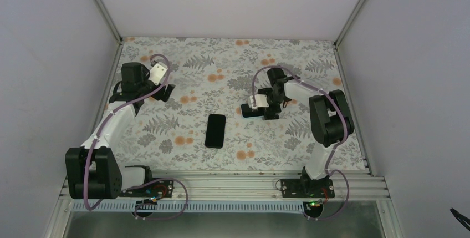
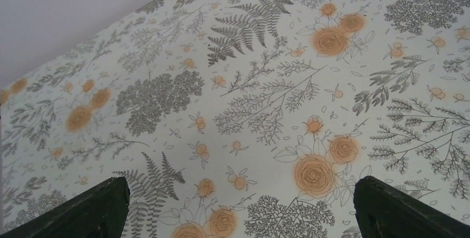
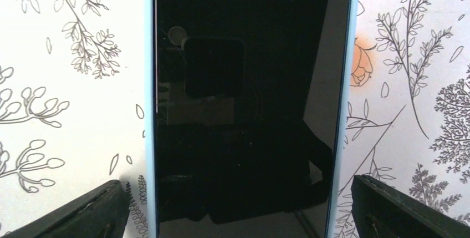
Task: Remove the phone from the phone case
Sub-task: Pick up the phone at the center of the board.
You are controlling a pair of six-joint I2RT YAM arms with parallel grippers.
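Note:
In the right wrist view a phone [image 3: 244, 110] with a glossy black screen lies flat on the floral table in a light blue phone case [image 3: 148, 138]. My right gripper [image 3: 238, 207] is open, with one finger on each side of the phone's long edges and a small gap to each. In the top view my right gripper [image 1: 252, 110] is low over the table right of centre, and the phone under it is mostly hidden. My left gripper [image 1: 165, 90] is at the far left, open and empty, and its wrist view [image 2: 238, 207] shows only bare table.
A black phone-shaped slab [image 1: 215, 131] lies flat at the table's centre, just left of and nearer than my right gripper. I cannot tell whether it is a phone or a case. White walls close the floral table [image 1: 188, 82] on three sides.

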